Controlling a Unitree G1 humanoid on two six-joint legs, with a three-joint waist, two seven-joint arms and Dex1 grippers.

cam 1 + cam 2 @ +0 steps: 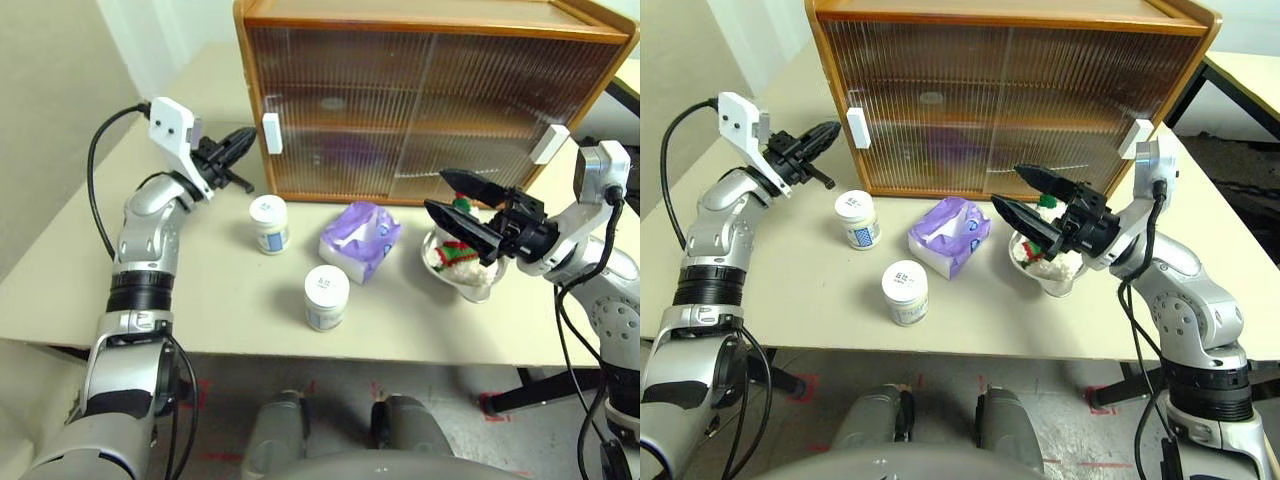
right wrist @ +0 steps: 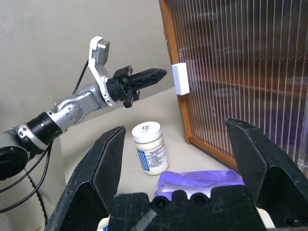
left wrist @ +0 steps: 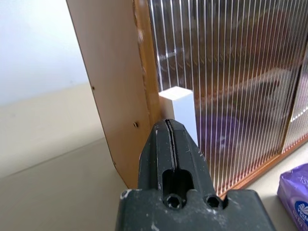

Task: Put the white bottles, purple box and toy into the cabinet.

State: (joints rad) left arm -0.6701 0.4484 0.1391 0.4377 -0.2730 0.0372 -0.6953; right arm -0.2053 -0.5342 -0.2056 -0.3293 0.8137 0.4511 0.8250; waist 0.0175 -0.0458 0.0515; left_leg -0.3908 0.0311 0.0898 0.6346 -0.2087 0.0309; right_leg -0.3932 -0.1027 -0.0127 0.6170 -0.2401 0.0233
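table [image 1: 200,300]: left gripper [image 1: 243,141] closed beside cabinet [image 1: 420,100] handle [image 1: 271,133]

The two head cameras look forward and down from above the table [image 1: 60,290], taking in both arms, the cabinet [image 1: 430,100] at the far edge and the floor below the near edge; they share nearly the same scene, the right eye set slightly aside so the cabinet sits further left in its picture. The left wrist camera looks along its own closed fingers, very near the cabinet's left corner and the white handle [image 3: 180,113] there. The right wrist camera looks from further back across the table toward that same handle [image 2: 181,78], so both wrist views share this corner.
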